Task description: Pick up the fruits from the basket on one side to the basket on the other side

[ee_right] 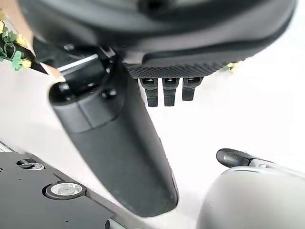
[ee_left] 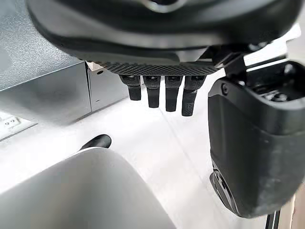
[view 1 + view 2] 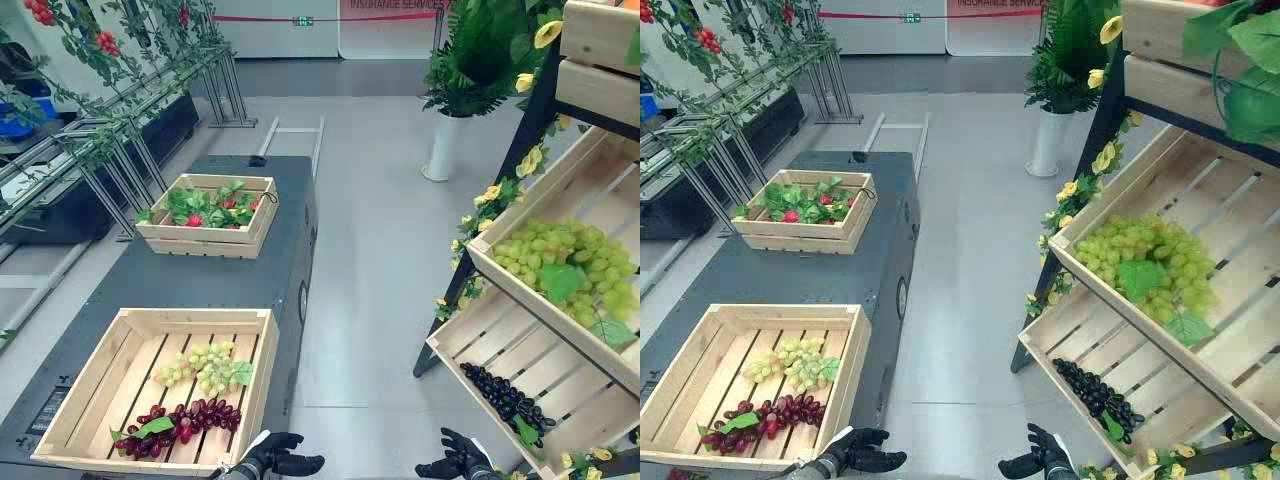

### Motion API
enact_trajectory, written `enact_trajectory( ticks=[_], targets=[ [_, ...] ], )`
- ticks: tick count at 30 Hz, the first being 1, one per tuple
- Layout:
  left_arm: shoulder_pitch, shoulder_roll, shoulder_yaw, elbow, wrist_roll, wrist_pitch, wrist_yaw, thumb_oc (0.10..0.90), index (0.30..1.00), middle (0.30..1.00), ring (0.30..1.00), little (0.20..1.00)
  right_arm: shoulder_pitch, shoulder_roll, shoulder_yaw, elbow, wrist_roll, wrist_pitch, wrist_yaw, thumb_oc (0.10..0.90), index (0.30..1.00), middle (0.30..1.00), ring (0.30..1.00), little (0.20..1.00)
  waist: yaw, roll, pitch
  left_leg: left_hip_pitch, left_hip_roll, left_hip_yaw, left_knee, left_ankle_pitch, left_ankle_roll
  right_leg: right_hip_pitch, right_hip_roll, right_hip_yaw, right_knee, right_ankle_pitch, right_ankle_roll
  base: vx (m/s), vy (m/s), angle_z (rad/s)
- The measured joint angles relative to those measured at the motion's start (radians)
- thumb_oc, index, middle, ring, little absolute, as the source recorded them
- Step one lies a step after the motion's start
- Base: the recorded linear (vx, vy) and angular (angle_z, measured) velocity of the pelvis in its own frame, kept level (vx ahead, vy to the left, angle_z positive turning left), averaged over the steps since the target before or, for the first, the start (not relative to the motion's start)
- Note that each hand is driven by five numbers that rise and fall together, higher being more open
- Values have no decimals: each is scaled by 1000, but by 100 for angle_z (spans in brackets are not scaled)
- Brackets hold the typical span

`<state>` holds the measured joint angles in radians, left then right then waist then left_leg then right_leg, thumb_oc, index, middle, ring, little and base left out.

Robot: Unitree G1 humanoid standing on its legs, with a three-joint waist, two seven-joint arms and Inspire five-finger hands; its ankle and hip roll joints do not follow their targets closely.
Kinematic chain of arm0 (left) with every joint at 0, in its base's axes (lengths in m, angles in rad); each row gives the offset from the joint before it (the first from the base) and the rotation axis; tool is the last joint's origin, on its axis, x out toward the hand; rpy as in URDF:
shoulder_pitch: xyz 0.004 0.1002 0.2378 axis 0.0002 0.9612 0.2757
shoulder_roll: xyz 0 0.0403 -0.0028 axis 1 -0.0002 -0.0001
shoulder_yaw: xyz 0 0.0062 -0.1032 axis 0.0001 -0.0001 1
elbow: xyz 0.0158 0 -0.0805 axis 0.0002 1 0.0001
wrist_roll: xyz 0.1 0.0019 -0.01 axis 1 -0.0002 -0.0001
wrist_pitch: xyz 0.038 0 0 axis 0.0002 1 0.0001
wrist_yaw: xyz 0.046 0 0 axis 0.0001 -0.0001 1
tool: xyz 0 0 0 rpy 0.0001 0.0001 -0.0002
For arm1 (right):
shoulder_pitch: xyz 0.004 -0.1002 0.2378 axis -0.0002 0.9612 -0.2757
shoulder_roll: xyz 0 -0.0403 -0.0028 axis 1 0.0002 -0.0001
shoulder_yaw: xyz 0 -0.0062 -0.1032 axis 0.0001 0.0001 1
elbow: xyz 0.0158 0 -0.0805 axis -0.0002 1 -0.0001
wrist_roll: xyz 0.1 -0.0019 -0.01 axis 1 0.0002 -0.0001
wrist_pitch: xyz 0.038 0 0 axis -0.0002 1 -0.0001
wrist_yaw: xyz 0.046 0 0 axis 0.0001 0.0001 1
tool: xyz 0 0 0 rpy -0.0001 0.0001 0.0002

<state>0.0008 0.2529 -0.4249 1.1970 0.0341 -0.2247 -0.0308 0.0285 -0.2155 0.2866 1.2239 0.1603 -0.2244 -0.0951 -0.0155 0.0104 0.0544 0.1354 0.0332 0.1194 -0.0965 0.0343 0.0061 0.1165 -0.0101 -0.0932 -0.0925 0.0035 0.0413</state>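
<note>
The left hand (image 3: 275, 458) hangs over the floor just off the near corner of the bench (image 3: 230, 275), fingers (image 2: 164, 95) loosely straight and holding nothing. The right hand (image 3: 458, 462) hangs farther out from that corner, likewise relaxed and empty, its fingers (image 1: 164, 93) straight.

The bench is a long dark block. Well to its right, across a strip of floor, stands a wooden shelf (image 3: 600, 190) with sloping trays. On the bench's near end lies the near basket (image 3: 95, 375), a slatted wooden crate; on its far end sits the smaller far basket (image 3: 205, 240), well apart from the first. A potted plant (image 3: 447, 145) stands on the floor beyond the bench's far right corner.

A heap of green grapes (image 3: 560, 260) fills the shelf's upper tray, and dark grapes (image 3: 505, 395) lie in the tray below. In the near basket lie a red grape bunch (image 3: 190, 418) and, just beyond it, a pale green bunch (image 3: 205, 368). The far basket holds leaves and small red fruits (image 3: 210, 208).
</note>
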Motion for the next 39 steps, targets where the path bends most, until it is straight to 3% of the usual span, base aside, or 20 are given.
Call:
enact_trajectory(
  ticks=[23, 30, 33, 35, 39],
  targets=[
    [-3, 3, -1, 0, 1, -11, -8, 800, 900, 900, 900, 900, 0, 1, 2, 0, 0, 1, 1, 800, 900, 900, 900, 900, 1, -5, 3, 1, 0, 3, 0, 0, 0, 0, 0, 1, 0, 0, 1, 1, 1, 3],
    [-6, 21, -55, -25, 35, -115, -4, 800, 900, 900, 900, 900, -2, 1, 3, 0, 0, 1, 8, 800, 900, 900, 900, 900, 1, -8, 9, 1, 0, 3, 0, 0, 0, 0, 0, 1, 0, 0, 1, 0, 0, 0],
    [-11, 40, -118, -73, 110, -194, 58, 800, 900, 900, 900, 900, -10, 0, 6, -2, 0, 4, 12, 800, 900, 900, 900, 900, 1, -7, 20, 0, 0, 6, 0, 0, 0, -2, 0, 1, 0, 1, 2, -12, 1, 0],
    [-15, 48, -119, -140, 140, -210, 125, 800, 900, 900, 900, 900, -23, -2, 11, -4, 0, 12, 17, 800, 900, 900, 900, 900, 1, -7, 32, -4, 0, 6, 0, 0, 0, -6, -1, 1, 0, 2, 2, -18, 2, -1],
    [-61, 80, -100, -209, 306, -305, 427, 800, 900, 900, 900, 900, -35, -5, 12, 0, 0, 19, 23, 800, 900, 900, 900, 900, 7, -2, 50, -7, 0, 4, 0, 0, 0, -7, -1, -3, 0, 3, 2, 3, 11, 0]
  ],
)
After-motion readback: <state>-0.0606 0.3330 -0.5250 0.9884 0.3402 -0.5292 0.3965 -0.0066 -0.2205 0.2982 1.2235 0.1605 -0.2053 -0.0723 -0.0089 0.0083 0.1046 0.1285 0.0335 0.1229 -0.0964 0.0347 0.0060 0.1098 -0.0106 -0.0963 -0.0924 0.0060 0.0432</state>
